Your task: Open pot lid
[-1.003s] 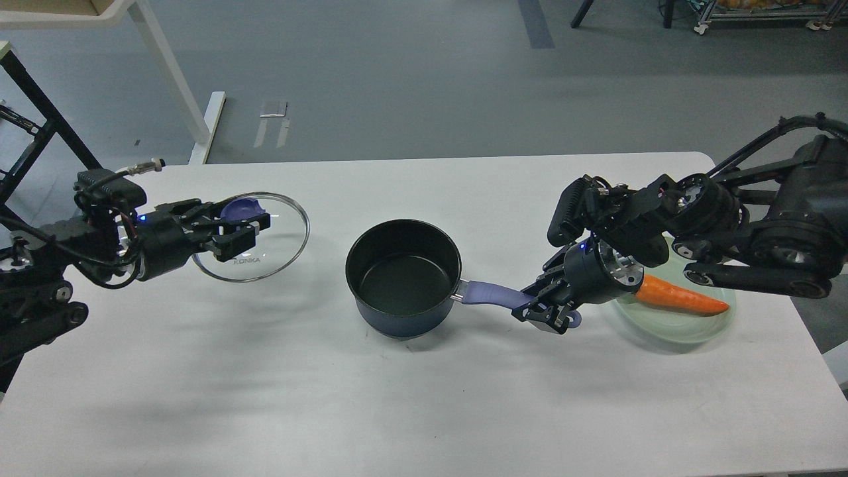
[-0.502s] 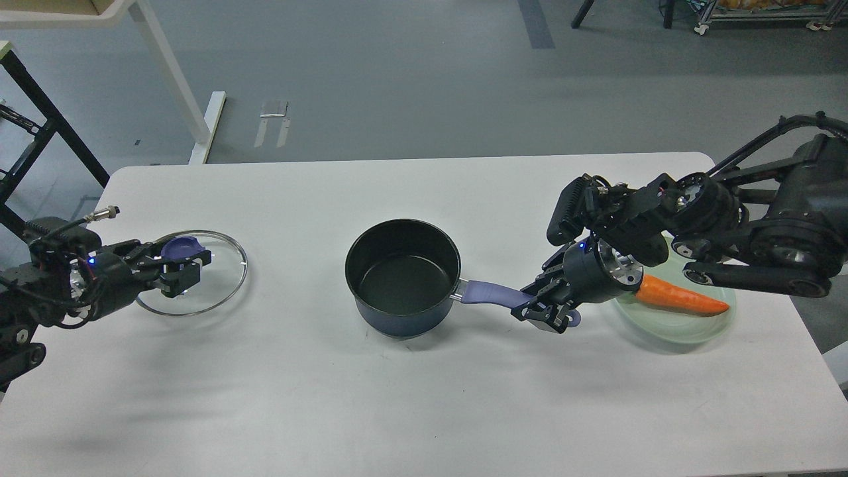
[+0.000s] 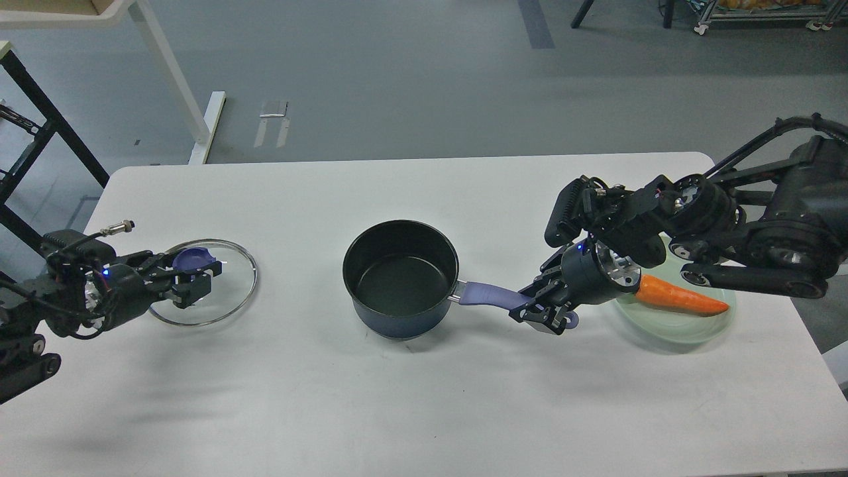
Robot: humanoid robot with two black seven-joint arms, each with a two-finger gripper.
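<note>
The dark blue pot [image 3: 401, 278] stands uncovered at the table's middle, with its purple handle [image 3: 487, 293] pointing right. My right gripper [image 3: 540, 309] is shut on the end of that handle. The glass lid [image 3: 215, 291] with a purple knob [image 3: 195, 256] is at the table's left, low over or on the surface. My left gripper [image 3: 192, 279] is closed at the knob and holds the lid.
A carrot [image 3: 682, 298] lies on a pale green plate [image 3: 669, 328] at the right, just behind my right wrist. The white table [image 3: 411, 411] is bare along the front. A table leg and black frame stand off the far left.
My left gripper carried the lid down and to the left, from raised beside the pot to low at the table's left, then slightly right. The right gripper and pot barely moved.
</note>
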